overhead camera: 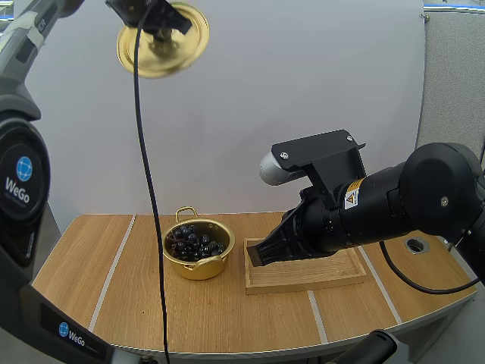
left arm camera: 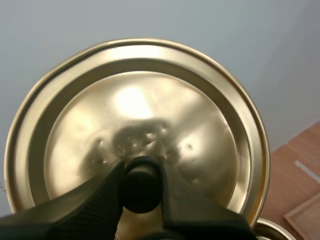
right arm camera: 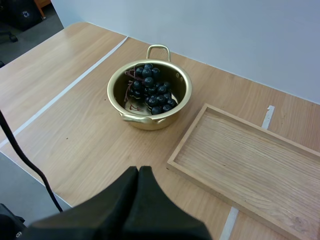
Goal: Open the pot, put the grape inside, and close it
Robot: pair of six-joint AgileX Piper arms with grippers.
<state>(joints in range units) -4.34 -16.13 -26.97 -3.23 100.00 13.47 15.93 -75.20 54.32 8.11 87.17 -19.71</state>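
Left gripper tight on lid; right gripper closed, empty.

Left pincer partly hides the lid's knob; right arm hides tray's rear rim.

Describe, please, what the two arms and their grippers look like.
The right arm is black, with bulky rounded joints and a yellow warning sticker. The left arm is grey above a black rounded housing bearing a blue-and-white WeGo logo. The left gripper and right gripper have black fingers, the left's textured inside.
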